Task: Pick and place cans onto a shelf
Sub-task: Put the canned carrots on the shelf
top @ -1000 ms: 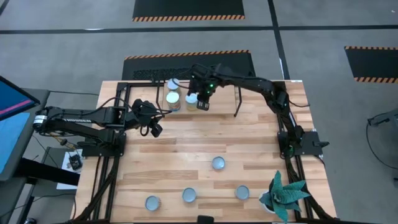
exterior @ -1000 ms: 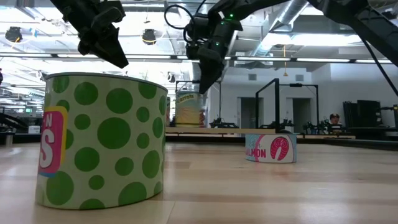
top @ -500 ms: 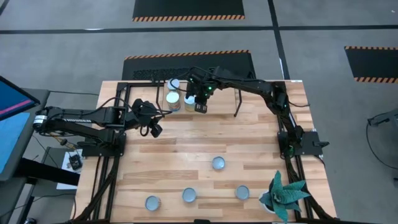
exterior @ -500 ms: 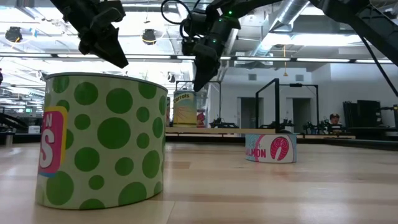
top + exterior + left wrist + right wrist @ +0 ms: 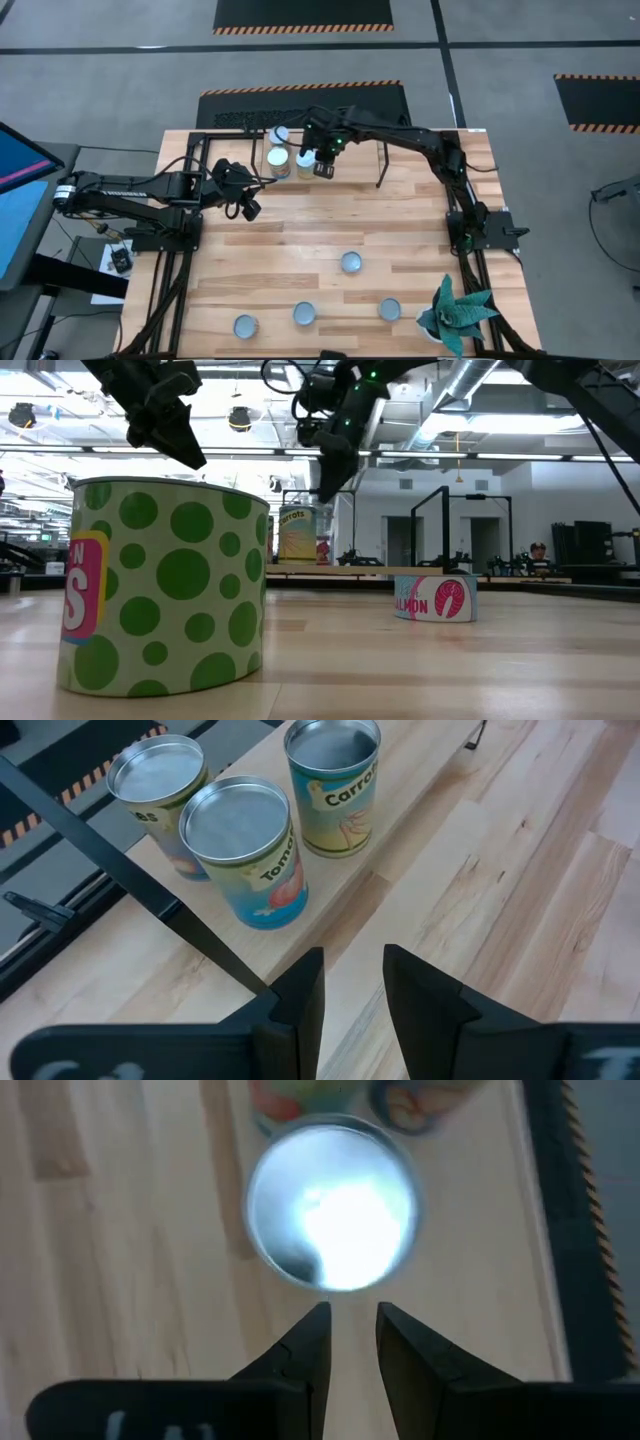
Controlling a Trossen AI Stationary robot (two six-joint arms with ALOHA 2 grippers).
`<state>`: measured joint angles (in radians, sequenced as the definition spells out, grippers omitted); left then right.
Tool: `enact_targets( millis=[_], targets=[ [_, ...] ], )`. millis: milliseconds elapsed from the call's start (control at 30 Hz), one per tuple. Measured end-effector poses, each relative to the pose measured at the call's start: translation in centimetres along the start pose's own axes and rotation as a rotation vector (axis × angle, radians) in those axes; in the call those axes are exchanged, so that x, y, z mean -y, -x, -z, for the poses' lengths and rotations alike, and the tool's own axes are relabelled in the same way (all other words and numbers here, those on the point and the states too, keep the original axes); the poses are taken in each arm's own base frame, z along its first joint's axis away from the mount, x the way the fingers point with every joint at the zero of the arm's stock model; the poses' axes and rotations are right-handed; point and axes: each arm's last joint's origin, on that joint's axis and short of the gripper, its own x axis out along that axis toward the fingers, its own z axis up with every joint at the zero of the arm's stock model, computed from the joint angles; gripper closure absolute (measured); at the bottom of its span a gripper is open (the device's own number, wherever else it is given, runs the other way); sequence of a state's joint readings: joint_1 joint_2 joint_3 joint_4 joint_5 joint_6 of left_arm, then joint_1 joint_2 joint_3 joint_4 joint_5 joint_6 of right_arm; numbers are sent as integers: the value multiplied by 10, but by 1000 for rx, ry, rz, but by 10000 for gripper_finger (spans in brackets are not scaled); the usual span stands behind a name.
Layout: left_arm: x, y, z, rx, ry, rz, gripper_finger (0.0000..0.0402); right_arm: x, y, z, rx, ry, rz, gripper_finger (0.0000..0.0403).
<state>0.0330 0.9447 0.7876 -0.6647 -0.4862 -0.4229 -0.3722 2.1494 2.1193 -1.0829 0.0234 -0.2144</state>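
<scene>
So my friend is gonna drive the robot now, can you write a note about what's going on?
Right end effector: empty, above the carrots can on the shelf, fingers a narrow gap apart.
Left end effector: empty, over the table left of the shelf, fingers a narrow gap apart.
Done: three cans on the shelf: carrots, tomato can, a third.
Left: four cans on the table near the front.

Right gripper (image 5: 347, 1342) hovers over a can (image 5: 332, 1202) on the shelf (image 5: 130, 1230), fingers slightly apart, holding nothing, shiny round top just beyond the tips
</scene>
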Motion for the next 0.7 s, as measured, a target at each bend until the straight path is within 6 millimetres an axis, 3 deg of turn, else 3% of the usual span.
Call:
enact_targets(
  millis=[133, 400, 700],
  targets=[
    [0, 0, 0, -2, -2, -1, 305, -3, 6, 7, -72, -48, -13, 295],
    [-1, -4, 6, -15, -8, -26, 305, -12, -26, 11, -148, -47, -35, 295],
    [-2, -9, 14, -32, 11, -35, 305, -9, -26, 3, -63, -79, -18, 295]
  ],
)
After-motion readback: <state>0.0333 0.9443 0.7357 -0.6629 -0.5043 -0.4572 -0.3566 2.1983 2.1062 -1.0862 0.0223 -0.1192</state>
